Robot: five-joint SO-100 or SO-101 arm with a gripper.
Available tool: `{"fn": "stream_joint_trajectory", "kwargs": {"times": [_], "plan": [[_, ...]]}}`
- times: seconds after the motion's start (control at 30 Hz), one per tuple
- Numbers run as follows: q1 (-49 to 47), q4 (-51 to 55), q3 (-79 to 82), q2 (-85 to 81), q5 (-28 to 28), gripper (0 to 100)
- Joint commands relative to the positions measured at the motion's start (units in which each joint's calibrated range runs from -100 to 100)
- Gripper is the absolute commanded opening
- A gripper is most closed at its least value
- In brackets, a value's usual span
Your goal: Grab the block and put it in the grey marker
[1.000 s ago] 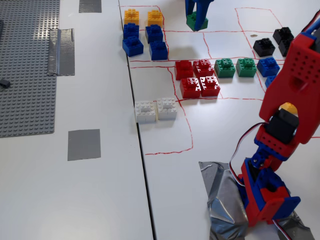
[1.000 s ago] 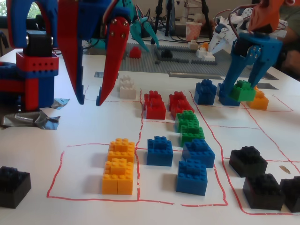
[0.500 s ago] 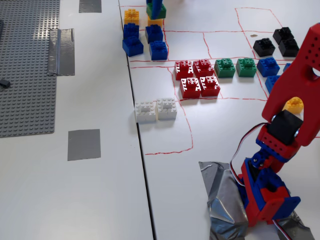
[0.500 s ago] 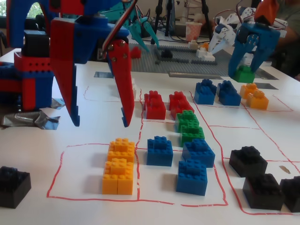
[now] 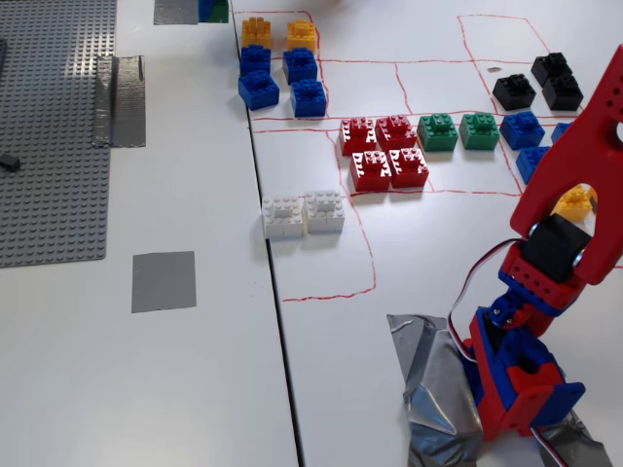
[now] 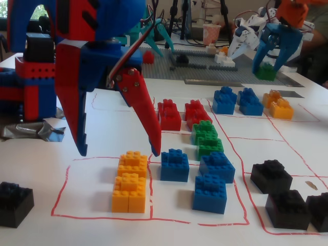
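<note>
Red-and-blue two-finger gripper (image 6: 119, 152): it has swung away from the white plastic building blocks (image 5: 303, 214). It now hangs low, with its fingertips just above the rear one of the two orange plastic blocks (image 6: 132, 163).
Its jaws: spread wider than a second ago, one finger on each side of that orange block.
Red upper arm link (image 5: 574, 165): it has shifted toward the right edge of the fixed view.
Blue second gripper (image 6: 267, 67): it has carried the green plastic block (image 6: 265, 72) off the blue and orange rows to the grey tape patch (image 5: 175, 10).
</note>
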Motion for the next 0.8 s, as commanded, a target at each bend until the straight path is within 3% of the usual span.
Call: {"fn": "stream_joint_trajectory", "kwargs": {"times": [0.0,0.77], "plan": [[0.5,-1.3,-4.7,-1.1,-0.7,34],[-4.0,-5.5,-3.7,6.3,-4.8,31]]}}
